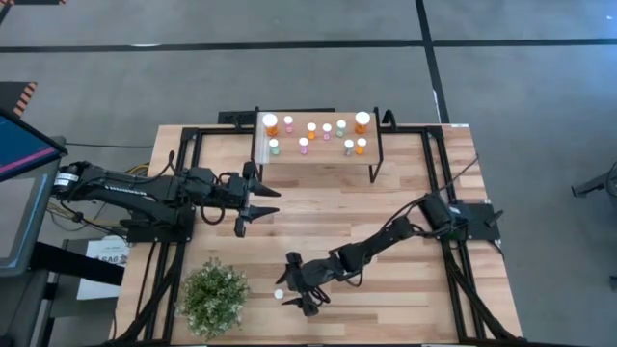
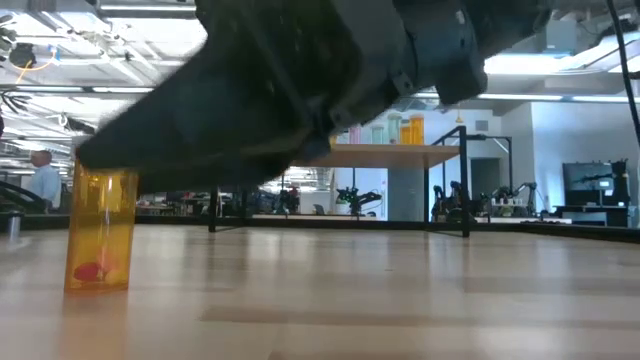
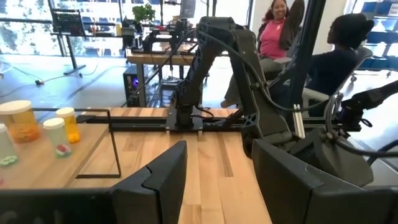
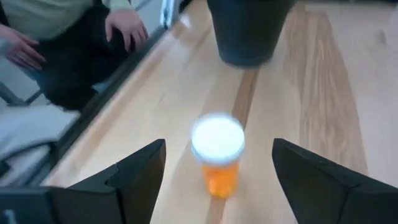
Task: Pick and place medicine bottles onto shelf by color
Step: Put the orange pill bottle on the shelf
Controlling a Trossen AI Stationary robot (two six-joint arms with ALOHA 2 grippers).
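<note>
A small orange bottle with a white cap (image 4: 217, 155) stands upright on the wooden table near its front edge; it also shows in the high view (image 1: 279, 293) and the low view (image 2: 100, 228). My right gripper (image 1: 297, 286) is open just above the table. Its two fingers (image 4: 140, 174) stand to either side of the bottle and touch nothing. The shelf (image 1: 318, 159) stands at the table's far side with several orange, green and pink bottles (image 1: 310, 130) on its plank. My left gripper (image 1: 265, 201) is open and empty in front of the shelf's left part.
A potted green plant (image 1: 214, 297) stands at the near left, close to the orange bottle; its dark pot (image 4: 249, 28) shows beyond it. Black frame rails (image 1: 183, 164) run along the table's sides. People sit beyond the table's edges (image 3: 277, 31).
</note>
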